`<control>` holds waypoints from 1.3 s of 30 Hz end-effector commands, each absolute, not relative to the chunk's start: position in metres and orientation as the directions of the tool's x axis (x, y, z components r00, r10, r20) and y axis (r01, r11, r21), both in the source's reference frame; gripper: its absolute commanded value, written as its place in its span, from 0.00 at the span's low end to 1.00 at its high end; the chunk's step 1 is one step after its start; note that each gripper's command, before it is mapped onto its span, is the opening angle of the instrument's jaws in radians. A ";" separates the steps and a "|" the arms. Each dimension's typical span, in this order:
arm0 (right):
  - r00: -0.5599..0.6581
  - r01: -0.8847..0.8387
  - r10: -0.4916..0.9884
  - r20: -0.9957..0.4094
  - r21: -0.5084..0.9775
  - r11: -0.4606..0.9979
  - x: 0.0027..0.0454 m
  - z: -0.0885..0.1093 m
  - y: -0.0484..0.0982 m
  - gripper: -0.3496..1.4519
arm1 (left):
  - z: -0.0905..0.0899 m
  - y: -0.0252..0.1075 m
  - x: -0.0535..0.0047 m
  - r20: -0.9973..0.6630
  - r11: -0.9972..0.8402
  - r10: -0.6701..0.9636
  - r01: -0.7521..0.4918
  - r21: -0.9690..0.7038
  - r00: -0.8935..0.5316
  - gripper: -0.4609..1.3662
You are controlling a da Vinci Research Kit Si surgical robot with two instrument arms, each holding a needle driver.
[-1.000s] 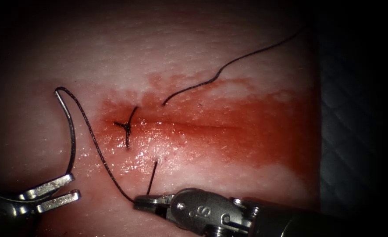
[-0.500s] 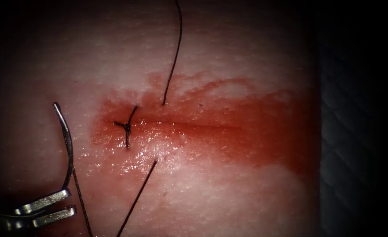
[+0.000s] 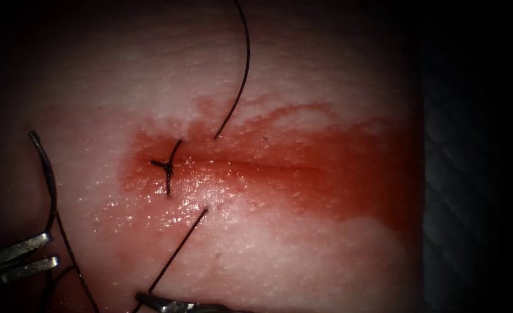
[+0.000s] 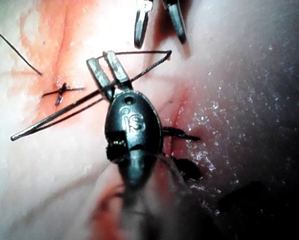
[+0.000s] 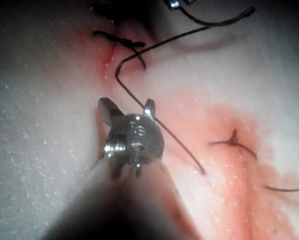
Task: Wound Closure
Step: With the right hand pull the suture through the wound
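Endoscope view puts the left tool [image 3: 53,249] low and well to the left of the cut [image 3: 268,167], its jaws clamped on the needle [image 3: 52,185] part-way along the curve. The long free arc rises above the jaws, and the whole needle is out of the tissue [image 3: 302,255]. Over the last second this tool has carried the needle further left. One strand of thread [image 3: 178,252] leaves the tissue just below the cut and another runs upward from just above it, so I judge that thread is being drawn through a second stitch, right of the knot [image 3: 167,168] tied at the cut's left end. Red fluid [image 3: 337,185] lies along the cut.

The right tool [image 3: 152,301] sits at the lower edge beside the lower strand. In the right wrist view its jaws stand apart, and the thread [image 5: 177,145] crosses close by one of them without being gripped, so this tool [image 5: 126,103] holds nothing. The left wrist view agrees: the right tool [image 4: 159,39] is parted, while the left tool [image 4: 100,57] pinches the needle [image 4: 54,120] close to the base of its jaws.

As I judge it, the next move calls for a steady pull in line with the strand, clear of the knot, and for a firm closure if the right tool is to take the thread
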State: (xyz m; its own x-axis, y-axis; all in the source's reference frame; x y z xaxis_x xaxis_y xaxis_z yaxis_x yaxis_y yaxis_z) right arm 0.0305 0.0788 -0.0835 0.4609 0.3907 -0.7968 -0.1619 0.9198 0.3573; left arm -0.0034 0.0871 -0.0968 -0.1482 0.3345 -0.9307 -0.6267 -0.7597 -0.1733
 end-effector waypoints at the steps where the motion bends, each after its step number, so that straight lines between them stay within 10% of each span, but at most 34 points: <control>1: 0.452 -0.167 0.383 -0.806 0.345 0.924 0.0297 -0.083 0.079 0.88 | -0.097 0.087 -0.0031 -0.929 -0.759 0.337 -0.628 -0.171 -0.154 0.06; 11: 0.444 -0.168 0.290 -0.848 0.239 0.956 0.0243 -0.079 0.084 0.87 | -0.097 0.088 -0.0013 -0.927 -0.747 0.340 -0.643 -0.166 -0.156 0.06; 39: 0.439 -0.120 0.259 -0.861 0.229 0.966 0.0273 -0.072 0.086 0.80 | -0.097 0.088 -0.0015 -0.928 -0.745 0.338 -0.646 -0.164 -0.154 0.06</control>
